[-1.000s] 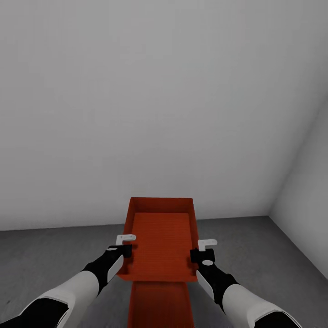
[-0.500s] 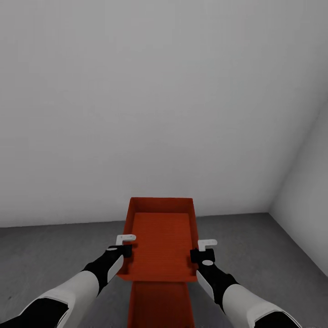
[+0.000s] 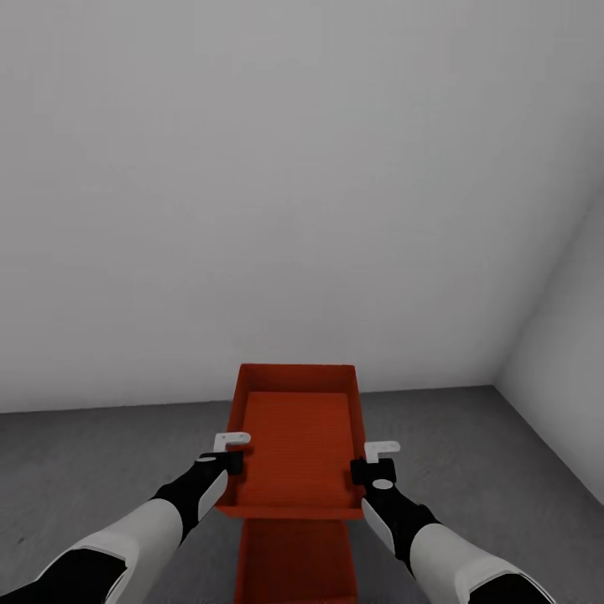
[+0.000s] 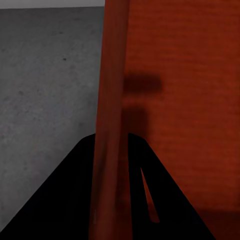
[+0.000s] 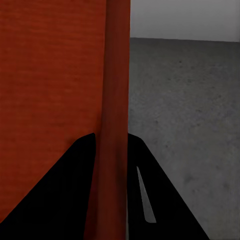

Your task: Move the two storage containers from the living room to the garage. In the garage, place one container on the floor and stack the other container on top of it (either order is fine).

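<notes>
I hold one red-orange storage container (image 3: 295, 445) level in front of me, open side up and empty. My left gripper (image 3: 225, 457) is shut on its left long wall (image 4: 112, 100). On the opposite long wall (image 5: 116, 100) my right gripper (image 3: 369, 466) is shut the same way. The second storage container (image 3: 295, 564) lies below the held one on the dark grey concrete floor (image 3: 101, 470), closer to me, with its far end hidden under the held one. Whether the two touch I cannot tell.
A plain light grey wall (image 3: 277, 184) rises just beyond the containers. It meets a side wall (image 3: 566, 361) in a corner at the right. Rough concrete floor (image 4: 45, 100) stretches away on both sides of the containers.
The whole picture has shifted slightly: the line where wall meets floor sits a little higher and the lower container's near edge comes into view. Both grippers keep their hold on the upper container.
</notes>
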Robot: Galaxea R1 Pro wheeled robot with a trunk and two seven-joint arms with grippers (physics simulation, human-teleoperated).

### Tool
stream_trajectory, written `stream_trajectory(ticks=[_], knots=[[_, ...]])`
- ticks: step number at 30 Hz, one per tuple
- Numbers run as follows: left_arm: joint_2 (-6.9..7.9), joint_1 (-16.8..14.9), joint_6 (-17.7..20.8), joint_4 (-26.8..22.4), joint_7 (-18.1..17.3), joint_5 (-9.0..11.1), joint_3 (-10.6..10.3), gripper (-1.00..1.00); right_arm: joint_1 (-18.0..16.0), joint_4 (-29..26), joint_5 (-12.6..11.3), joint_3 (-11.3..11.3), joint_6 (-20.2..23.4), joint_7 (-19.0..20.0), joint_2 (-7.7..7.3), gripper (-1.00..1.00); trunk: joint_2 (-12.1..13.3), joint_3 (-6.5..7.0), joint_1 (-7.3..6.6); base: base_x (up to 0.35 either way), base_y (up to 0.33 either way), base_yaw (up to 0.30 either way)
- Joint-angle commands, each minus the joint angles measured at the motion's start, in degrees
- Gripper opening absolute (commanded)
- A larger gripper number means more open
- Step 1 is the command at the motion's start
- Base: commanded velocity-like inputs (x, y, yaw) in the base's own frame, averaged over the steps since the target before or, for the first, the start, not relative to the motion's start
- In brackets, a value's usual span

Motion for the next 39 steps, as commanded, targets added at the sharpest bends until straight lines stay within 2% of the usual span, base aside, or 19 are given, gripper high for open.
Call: stream_trajectory(ticks=[1, 25, 33, 39], knots=[[1.28, -0.1, -3.9, -0.3, 0.6, -1.0, 1.5, -1.00, 0.0, 0.2, -1.1, -1.2, -0.3, -2.0, -0.46, -1.00, 0.0, -0.16, 0.00, 0.000, 0.000, 0.000], [1.27, -0.1, -3.9, -0.1, 0.6, -1.0, 1.4, -1.00, 0.0, 0.2, -1.1, -1.2, -0.3, -2.0, -0.46, -1.00, 0.0, -2.35, 0.00, -0.002, 0.000, 0.000], [1.27, -0.1, -3.9, -0.2, 0.7, -1.0, 1.5, -1.00, 0.0, 0.2, -1.1, -1.2, -0.3, -2.1, -0.46, -1.00, 0.0, -3.08, 0.00, -0.233, 0.000, 0.000], [1.27, -0.1, -3.9, -0.2, 0.7, -1.0, 1.5, -1.00, 0.0, 0.2, -1.1, -1.2, -0.3, -2.0, -0.46, -1.00, 0.0, -3.63, 0.00, -0.055, 0.000, 0.000]])
